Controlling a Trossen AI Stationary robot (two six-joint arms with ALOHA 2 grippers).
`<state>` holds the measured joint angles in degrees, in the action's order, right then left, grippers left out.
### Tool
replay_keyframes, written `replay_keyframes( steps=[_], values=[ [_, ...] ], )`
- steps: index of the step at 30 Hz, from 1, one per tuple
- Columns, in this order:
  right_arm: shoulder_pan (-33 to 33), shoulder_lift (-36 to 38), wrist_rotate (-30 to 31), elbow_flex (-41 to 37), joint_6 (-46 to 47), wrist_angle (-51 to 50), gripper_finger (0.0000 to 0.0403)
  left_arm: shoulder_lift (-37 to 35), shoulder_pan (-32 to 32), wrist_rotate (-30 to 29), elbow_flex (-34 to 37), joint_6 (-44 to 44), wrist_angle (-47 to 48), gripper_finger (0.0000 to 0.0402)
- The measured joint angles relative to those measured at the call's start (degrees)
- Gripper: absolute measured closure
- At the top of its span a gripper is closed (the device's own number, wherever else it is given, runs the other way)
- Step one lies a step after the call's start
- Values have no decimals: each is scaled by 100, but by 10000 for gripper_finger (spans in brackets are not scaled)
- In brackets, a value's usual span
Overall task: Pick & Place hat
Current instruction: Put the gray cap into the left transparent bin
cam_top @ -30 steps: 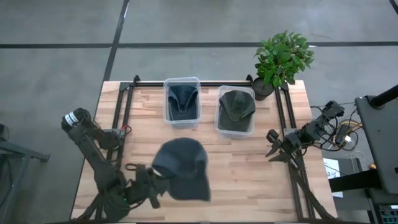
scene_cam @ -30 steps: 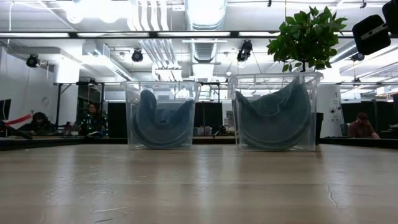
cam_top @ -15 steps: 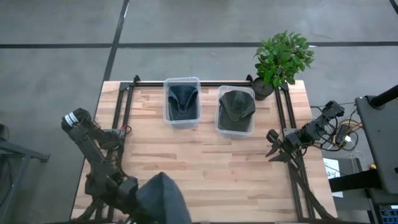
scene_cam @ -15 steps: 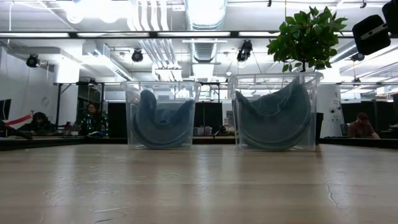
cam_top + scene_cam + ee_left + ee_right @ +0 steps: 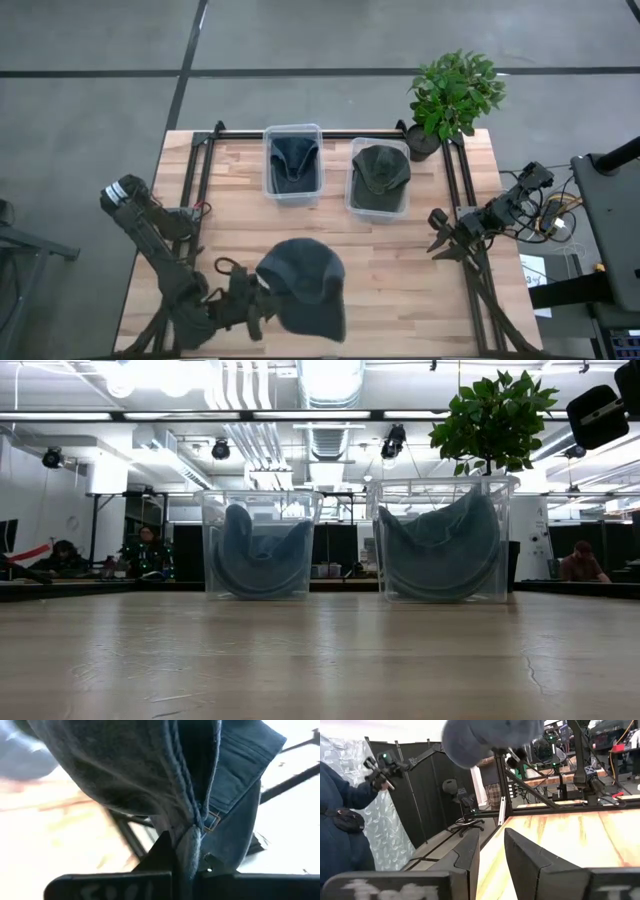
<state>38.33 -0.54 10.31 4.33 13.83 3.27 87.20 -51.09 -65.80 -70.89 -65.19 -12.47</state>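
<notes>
Left gripper [image 5: 262, 300] at table's 7 o'clock, fingers [image 5: 165, 851] pinched on rear seam of dark blue hat [image 5: 303, 283]; hat hangs raised at 3 o'clock of gripper. Right gripper [image 5: 436, 236] parked at table's 3 o'clock edge, fingers [image 5: 465, 857] apart, nothing between them.

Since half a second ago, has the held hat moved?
Yes. In the high view the hat, clamped in the left pincer, has swung from the table's near edge toward the two bins.
</notes>
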Motion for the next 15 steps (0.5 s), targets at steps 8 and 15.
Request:
replay_keyframes(
  steps=[8, 15],
  values=[
    [2, 0, 2, -2, 167, -2, 316, -55, 889, -199, -65, -1441, 1861, 397],
    [2, 2, 0, -2, 97, -2, 316, -377, 2612, 1380, -751, -1256, 4189, 397]
  ],
)
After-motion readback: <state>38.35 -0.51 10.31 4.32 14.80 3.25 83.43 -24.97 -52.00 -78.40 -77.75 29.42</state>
